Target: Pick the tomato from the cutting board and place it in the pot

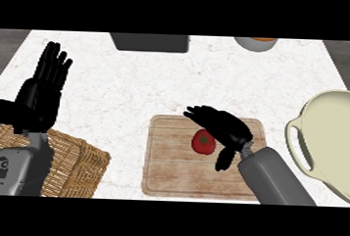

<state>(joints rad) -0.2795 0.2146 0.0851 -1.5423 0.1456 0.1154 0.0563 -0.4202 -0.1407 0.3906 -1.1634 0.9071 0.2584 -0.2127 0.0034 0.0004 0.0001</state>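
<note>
A red tomato lies on the wooden cutting board in the lower middle of the head view. My right hand hovers at the tomato's right side. Its fingers reach out over the tomato's top and its thumb hangs below, so the tomato sits in the gap between them, uncovered. The hand is open. The cream pot stands at the right edge, beside the board, cut off by the frame. My left hand rests open at the left, fingers up.
A wicker basket sits at the lower left under my left forearm. A dark grey box and a pale bowl with something orange in it stand along the far edge of the white counter.
</note>
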